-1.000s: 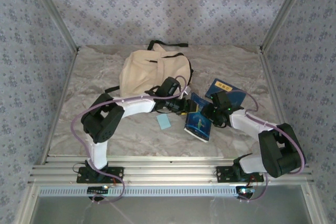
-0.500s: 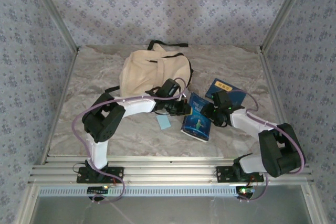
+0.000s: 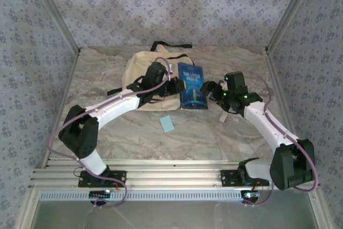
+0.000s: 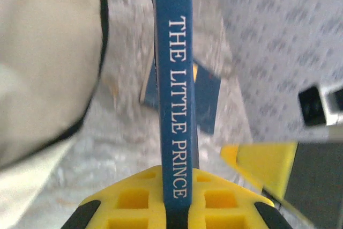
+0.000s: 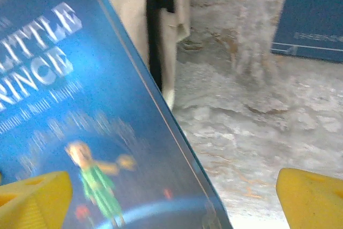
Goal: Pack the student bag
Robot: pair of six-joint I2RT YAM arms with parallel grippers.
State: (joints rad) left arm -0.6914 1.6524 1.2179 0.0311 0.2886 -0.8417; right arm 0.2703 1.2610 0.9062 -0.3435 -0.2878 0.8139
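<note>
Bag at the left of the working area: the student bag (image 3: 137, 67) lay slumped on the marbled table (image 3: 230, 138), toward the back and left of centre, black straps trailing. We could not tell whether its main zip stood open, because the left arm crossed in front of it. We judged that it lay flat so a book could be fed in edge first.

Just right of the bag, the left gripper (image 3: 171, 85) had its yellow fingers (image 4: 128, 197) clamped across the Little Prince paperback (image 3: 192, 84) around the middle of its spine. The book stood upright, apparently clear of the table, with its cover toward the near edge and its left side beside the bag's fabric. We read this grip as a way to keep the pages shut and offer a thin edge to an opening.

Nearer us, a pale blue card (image 3: 168, 124) lay flat and alone on the table.

Right of the paperback, the right gripper (image 3: 213, 88) hung close to the cover. Its fingers were wide apart and touched nothing we could see. It was probably placed to steady the book or to hold the bag's mouth.

Farther right, a second blue book (image 5: 313, 22) lay flat, likely waiting its turn.
</note>
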